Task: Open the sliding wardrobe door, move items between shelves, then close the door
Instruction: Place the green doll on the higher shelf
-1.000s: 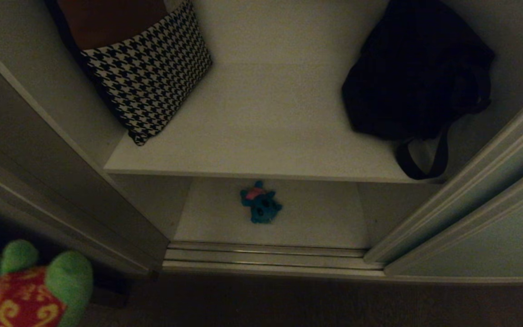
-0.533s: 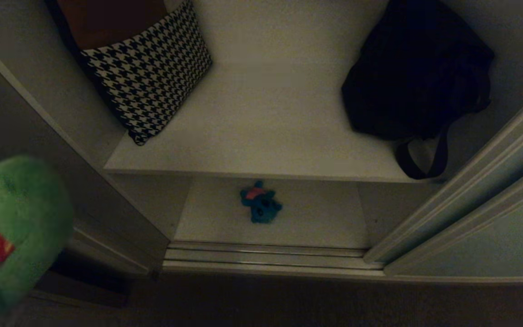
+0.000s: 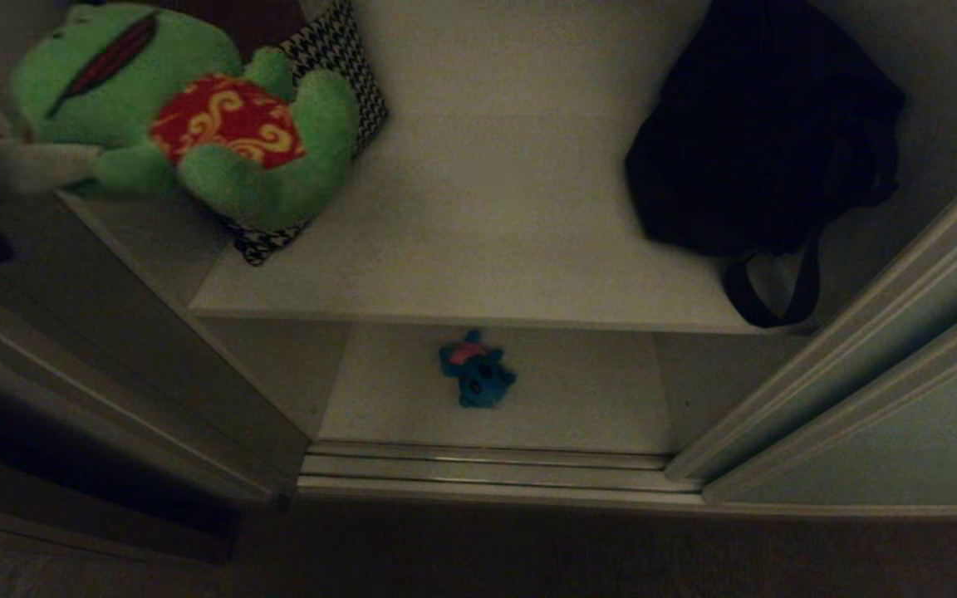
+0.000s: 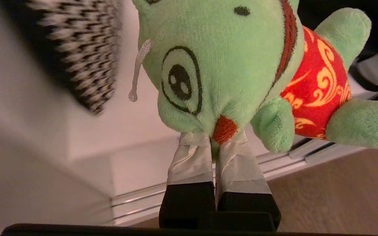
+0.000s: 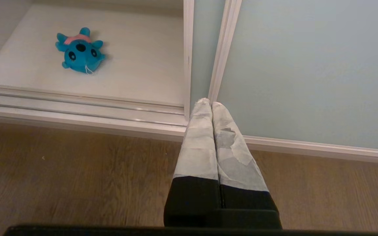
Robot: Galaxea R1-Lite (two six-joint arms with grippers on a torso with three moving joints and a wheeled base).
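Observation:
The sliding wardrobe door (image 3: 902,448) stands pushed to the right, leaving the white interior open. My left gripper (image 3: 90,164) reaches in from the left edge, shut on the green plush toy (image 3: 188,116) with the red patch. It holds the toy in the air over the left end of the upper shelf (image 3: 487,249). In the left wrist view the taped fingers (image 4: 189,157) pinch the toy (image 4: 228,65) by its head. The teal-blue toy (image 3: 477,371) lies on the lower shelf (image 3: 595,399). My right gripper (image 5: 211,104) is shut and empty, low over the floor by the door's (image 5: 307,65) edge, with the teal-blue toy (image 5: 80,52) beyond.
A houndstooth cushion (image 3: 337,75) leans at the upper shelf's back left, partly behind the green toy. A black bag (image 3: 761,133) fills its right side, one strap hanging over the edge. The ribbed floor track (image 3: 487,469) runs along the wardrobe's front, with wooden floor (image 5: 77,180) before it.
My left gripper has carried the green toy from the bottom left corner up to the top left, over the upper shelf's left end. Nothing else has moved.

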